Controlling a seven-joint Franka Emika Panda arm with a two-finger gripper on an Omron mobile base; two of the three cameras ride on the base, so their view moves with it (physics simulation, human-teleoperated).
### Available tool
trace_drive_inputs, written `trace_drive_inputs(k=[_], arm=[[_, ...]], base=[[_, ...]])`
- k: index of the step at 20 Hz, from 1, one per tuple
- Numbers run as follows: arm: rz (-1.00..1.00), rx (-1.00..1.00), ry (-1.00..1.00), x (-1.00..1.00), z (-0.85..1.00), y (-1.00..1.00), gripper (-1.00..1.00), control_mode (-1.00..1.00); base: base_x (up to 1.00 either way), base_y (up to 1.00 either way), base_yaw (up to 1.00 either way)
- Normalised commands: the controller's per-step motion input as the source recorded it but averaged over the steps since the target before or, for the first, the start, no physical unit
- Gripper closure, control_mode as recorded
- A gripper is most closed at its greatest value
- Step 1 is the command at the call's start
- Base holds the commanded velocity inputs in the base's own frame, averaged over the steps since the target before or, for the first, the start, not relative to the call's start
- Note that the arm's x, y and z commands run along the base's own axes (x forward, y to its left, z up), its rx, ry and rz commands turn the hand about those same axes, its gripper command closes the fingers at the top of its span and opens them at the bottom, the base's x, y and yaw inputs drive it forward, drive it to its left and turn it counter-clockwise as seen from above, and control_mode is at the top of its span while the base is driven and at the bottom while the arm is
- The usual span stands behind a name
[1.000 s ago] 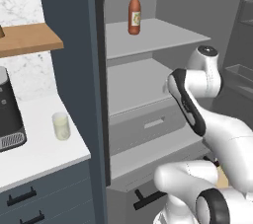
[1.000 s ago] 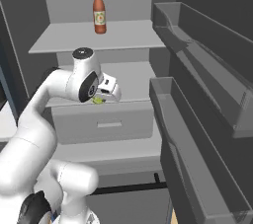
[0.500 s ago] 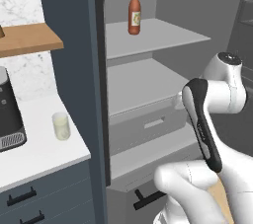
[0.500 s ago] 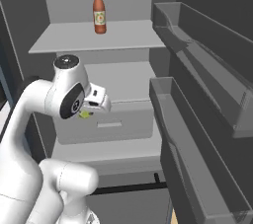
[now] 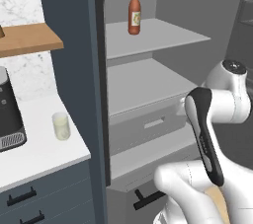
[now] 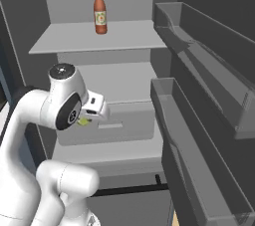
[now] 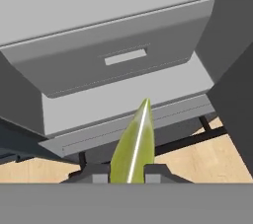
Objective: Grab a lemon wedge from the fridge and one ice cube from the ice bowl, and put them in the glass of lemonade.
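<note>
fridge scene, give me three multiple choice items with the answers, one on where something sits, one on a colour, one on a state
1. Where does the bottle stand?
A. on the top shelf of the fridge
B. in a door bin
C. on the counter beside the glass

2. What colour is the liquid in the glass of lemonade?
A. deep red
B. pale yellow
C. clear blue

3. What is the state of the gripper?
A. open and empty
B. shut on the bottle
C. shut on the lemon wedge

Answers: 1 A, both base views show it upright on the uppermost shelf. 2 B, the left base view shows a pale yellow fill in the tumbler on the counter. 3 C, the hand view shows the yellow-green wedge rising from between the fingertips.
</note>
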Motion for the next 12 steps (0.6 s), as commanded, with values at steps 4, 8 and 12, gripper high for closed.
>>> trace_drive_inputs(k=[4, 8, 12], arm=[[0.00, 0.00, 0.00, -0.21, 0.00, 0.03, 1.00, 1.00], [0.00, 0.00, 0.00, 0.00, 0.00, 0.00, 1.00, 1.00], [0.00, 0.00, 0.00, 0.00, 0.00, 0.00, 1.00, 1.00]], base=[[-0.75, 0.45, 0.00], [-0.99, 1.00, 0.02], [-0.51, 1.00, 0.00]])
